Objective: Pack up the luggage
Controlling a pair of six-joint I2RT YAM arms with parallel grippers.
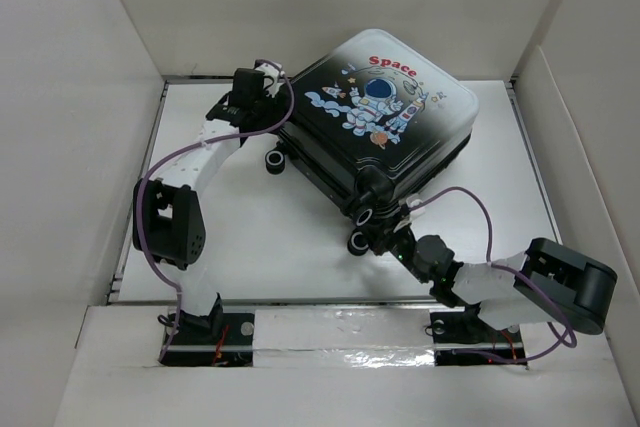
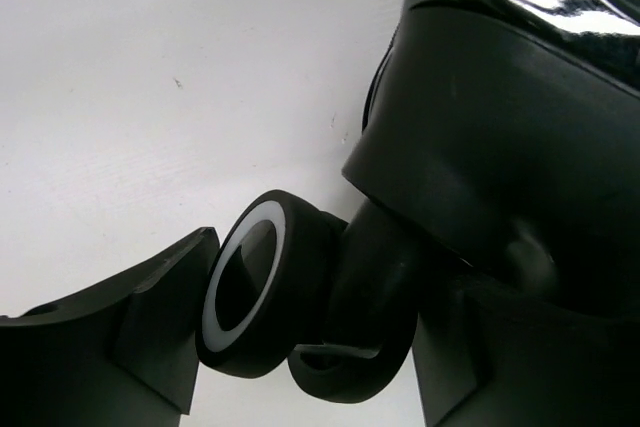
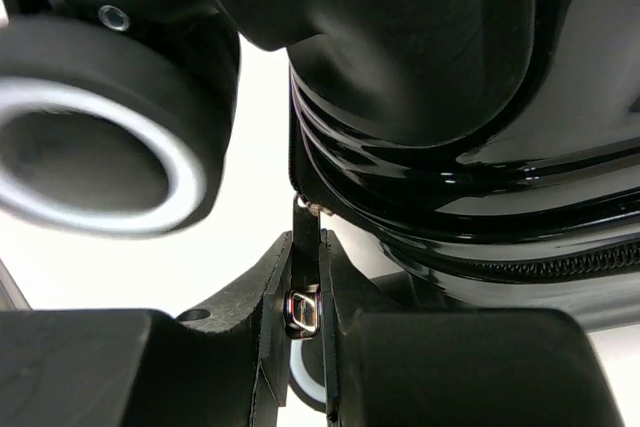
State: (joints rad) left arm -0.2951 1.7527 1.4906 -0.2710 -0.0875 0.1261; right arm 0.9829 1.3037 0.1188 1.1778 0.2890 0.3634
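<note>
The luggage [image 1: 385,122] lay flat on the white worktop [image 1: 260,237], toward the far side and a bit to the right. It was turned so that one corner pointed at the arms. Its lid was shut, so what was inside could not be seen. The top was shiny black near the arms and white at the far end. It had a cartoon astronaut [image 1: 375,97] and the red word "Space" [image 1: 392,65] on it.

The left arm [image 1: 215,142] reached out to the left corner of the luggage. There the left fingers [image 2: 130,327] stood wide apart, with a black wheel [image 2: 265,297] with a white ring between them. One finger was right up against the rim of that wheel. I could not tell whether the fingers squeezed it or only stood around it.

The right arm [image 1: 480,282] reached to the near corner of the luggage. The right fingers [image 3: 240,327] were pressed together on a small metal zip tab [image 3: 300,309] and held it tight. The tab hung down from the edge of the black shell. The zip [image 3: 600,262] ran along the side of the shell, to the right of the fingers. Another wheel, the near wheel [image 3: 100,147], sat just above and to the left of the fingers, not touching them.
</note>
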